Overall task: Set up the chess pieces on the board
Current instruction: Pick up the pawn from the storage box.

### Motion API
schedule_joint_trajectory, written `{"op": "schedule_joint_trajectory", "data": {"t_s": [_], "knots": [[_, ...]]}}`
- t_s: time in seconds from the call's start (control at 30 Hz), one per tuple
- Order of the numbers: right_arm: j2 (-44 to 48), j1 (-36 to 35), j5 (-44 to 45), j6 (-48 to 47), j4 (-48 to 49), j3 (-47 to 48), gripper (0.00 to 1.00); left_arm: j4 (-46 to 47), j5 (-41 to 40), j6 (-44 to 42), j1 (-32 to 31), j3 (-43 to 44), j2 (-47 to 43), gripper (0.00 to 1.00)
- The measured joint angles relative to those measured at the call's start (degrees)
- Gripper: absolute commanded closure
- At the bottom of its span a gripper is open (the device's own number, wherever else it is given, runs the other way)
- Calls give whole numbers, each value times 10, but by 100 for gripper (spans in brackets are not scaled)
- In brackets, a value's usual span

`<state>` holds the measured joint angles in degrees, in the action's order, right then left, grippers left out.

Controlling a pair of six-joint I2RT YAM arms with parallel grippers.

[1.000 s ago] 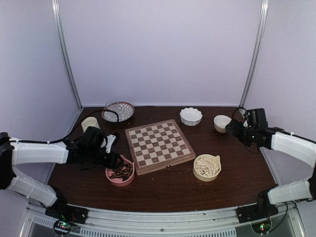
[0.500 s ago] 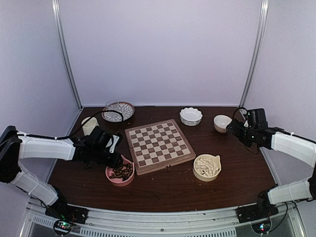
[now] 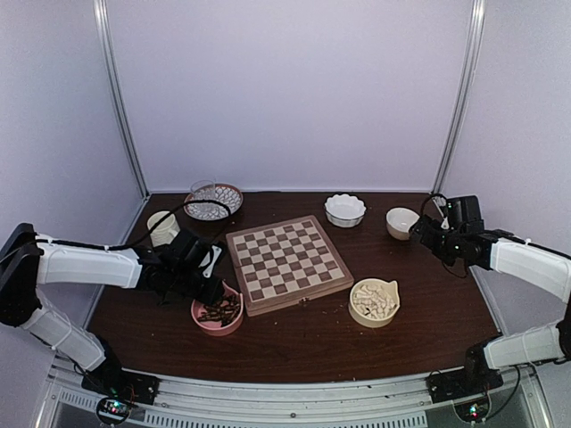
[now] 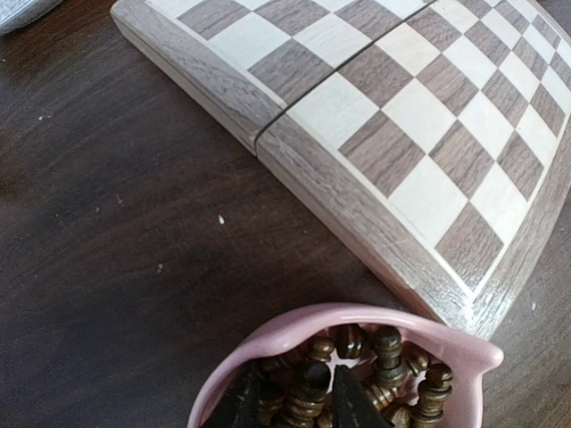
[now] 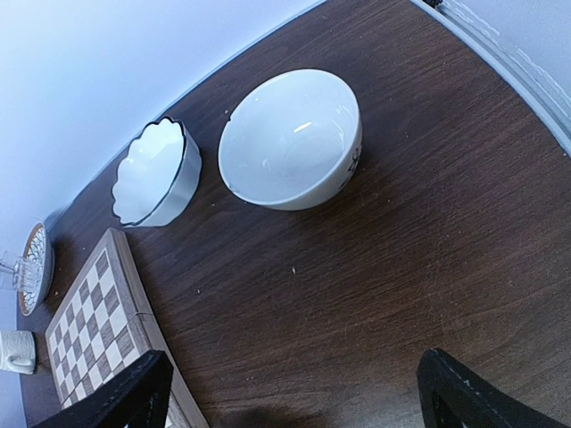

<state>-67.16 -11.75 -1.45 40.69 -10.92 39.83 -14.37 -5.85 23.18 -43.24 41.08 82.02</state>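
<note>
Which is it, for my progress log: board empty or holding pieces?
Empty. From above, every square of the board is bare; the dark chess pieces lie in the pink bowl.

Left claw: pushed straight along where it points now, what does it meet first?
The dark chess pieces heaped in the pink bowl; the left claw has its tips among them.

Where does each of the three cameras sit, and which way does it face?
Top external: above and behind the arms, looking down over the table; both arms show, left gripper and right gripper.
Left wrist: on the left arm, looking down into the pink bowl of dark pieces beside the board; its fingertips show.
Right wrist: on the right arm, facing a round white bowl and a scalloped bowl; its open fingers show.
Shared: all three show the board.
</note>
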Motion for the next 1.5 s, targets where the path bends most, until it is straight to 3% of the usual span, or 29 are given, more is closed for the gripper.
{"op": "schedule_joint_trajectory", "data": {"t_s": [0.33, 0.83, 1.17, 1.5], "knots": [[0, 0, 0, 0, 0, 0, 0, -5, -10, -2, -12, 14, 16, 72], [0, 0, 0, 0, 0, 0, 0, -12, -35, -4, -19, 25, 30, 89], [0, 0, -14, -5, 3, 0, 1, 12, -31, -11, -19, -23, -90, 94], [7, -17, -77, -46, 47, 0, 3, 30, -19, -12, -19, -50, -139, 93]]}}
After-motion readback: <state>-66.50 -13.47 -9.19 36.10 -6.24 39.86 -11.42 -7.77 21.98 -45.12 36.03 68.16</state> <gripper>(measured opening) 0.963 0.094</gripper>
